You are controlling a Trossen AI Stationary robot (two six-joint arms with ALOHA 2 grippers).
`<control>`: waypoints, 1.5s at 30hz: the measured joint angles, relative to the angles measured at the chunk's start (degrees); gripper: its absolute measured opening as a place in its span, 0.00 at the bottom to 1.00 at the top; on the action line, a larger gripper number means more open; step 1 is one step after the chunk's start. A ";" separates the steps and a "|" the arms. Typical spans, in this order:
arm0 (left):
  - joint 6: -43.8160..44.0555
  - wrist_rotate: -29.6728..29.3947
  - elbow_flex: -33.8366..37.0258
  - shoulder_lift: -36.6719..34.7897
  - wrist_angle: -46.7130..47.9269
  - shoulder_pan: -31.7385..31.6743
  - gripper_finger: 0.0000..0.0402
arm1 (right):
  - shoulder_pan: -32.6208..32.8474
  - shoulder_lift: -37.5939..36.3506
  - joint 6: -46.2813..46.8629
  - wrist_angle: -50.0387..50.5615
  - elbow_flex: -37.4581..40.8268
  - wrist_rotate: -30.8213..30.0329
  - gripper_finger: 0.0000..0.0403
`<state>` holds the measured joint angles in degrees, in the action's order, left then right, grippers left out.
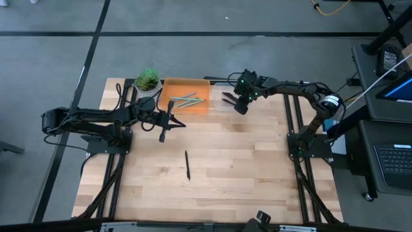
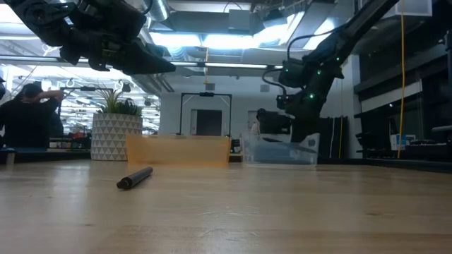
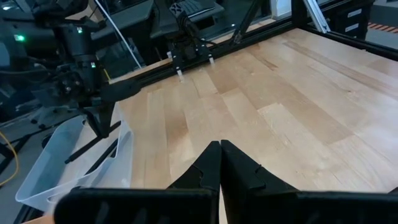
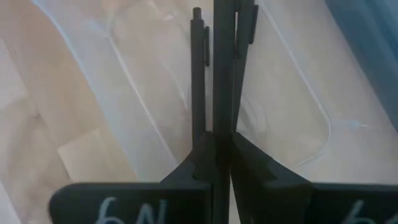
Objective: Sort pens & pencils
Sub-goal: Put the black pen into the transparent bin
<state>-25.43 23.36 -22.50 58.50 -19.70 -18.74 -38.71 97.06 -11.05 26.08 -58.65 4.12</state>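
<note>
The clear plastic tray at the tabletop's far edge is hard to read from above: my right pincer hangs over it and hides most of it, and only a few dark pens show inside. In my right wrist view a slim black pen runs straight out from between my fingers, which are clamped on it above the tray; a second dark stick beside it is hard to tell apart. Just left of the clear tray, the orange plastic tray holds several light blue-grey pencils. My left pincer hovers above the pale wooden tabletop near that orange tray, tips pressed together on nothing. One more black pen lies alone on the boards near the middle, well apart from both trays.
</note>
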 joint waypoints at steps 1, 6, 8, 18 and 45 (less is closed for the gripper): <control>0.00 -0.01 0.00 0.00 0.00 0.00 0.00 | -0.16 0.14 -0.04 0.10 0.00 0.00 0.07; -0.06 -0.01 0.00 0.00 0.00 0.00 0.00 | -0.20 0.45 -0.17 0.51 0.00 0.05 0.07; -0.08 -0.01 0.00 0.00 0.00 0.00 0.00 | -0.18 0.45 0.00 0.60 0.00 0.09 0.07; -0.04 -0.01 0.01 0.00 0.01 0.00 0.00 | -0.18 0.45 2.30 0.14 0.00 0.09 0.29; 0.84 -1.74 0.05 -0.02 1.69 5.13 0.00 | 4.22 0.38 8.97 4.51 -10.63 13.60 0.34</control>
<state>-24.59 21.62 -22.45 58.48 -18.02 -13.61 -34.49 97.45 -2.08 30.59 -69.28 17.72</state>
